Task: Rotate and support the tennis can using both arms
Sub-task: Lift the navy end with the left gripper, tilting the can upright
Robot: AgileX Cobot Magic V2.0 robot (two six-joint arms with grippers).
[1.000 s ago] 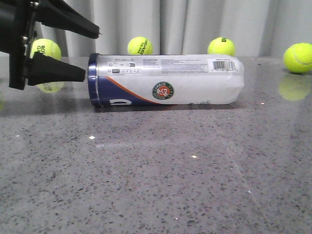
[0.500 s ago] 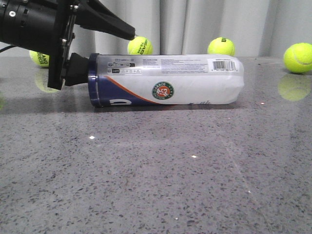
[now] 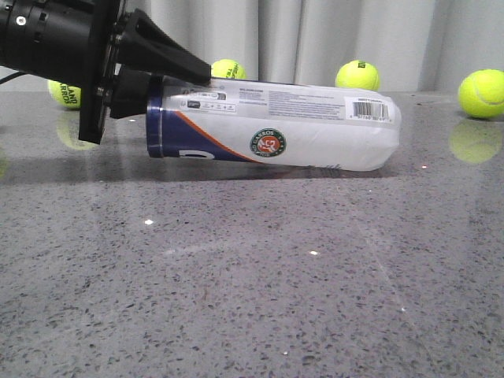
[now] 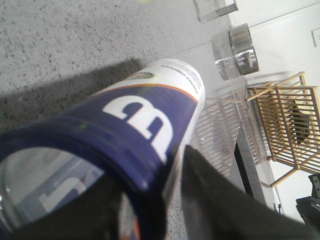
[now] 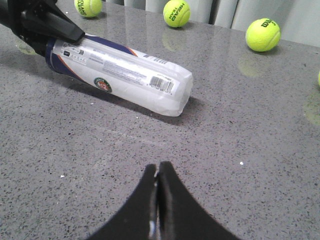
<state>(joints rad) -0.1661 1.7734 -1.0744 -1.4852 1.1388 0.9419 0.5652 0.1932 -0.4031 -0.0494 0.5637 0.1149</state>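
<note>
One claw is doing the work here: the left claw (image 3: 169,79) is gripping the navy-rimmed end of the tennis can (image 3: 272,130), one finger lying over the top of the label and the other appearing to sit inside the open mouth. The can is lying lengthwise toward the far edge of the bench (image 3: 252,299), its rimmed end pointing to the left edge and tilting slightly upward, its closed end resting on the surface. The right claw (image 5: 157,187) is hovering nearer the front edge, well apart from the can, its fingers pressed together on nothing. The step in hand appears to be the start of the rotation, with the left arm raising the rim end. The next move probably calls for the right claw to open and come to the free closed end to support it, since a one-ended grip on a smooth tube could slip. Several tennis balls (image 3: 357,75) are sitting along the far edge.
</note>
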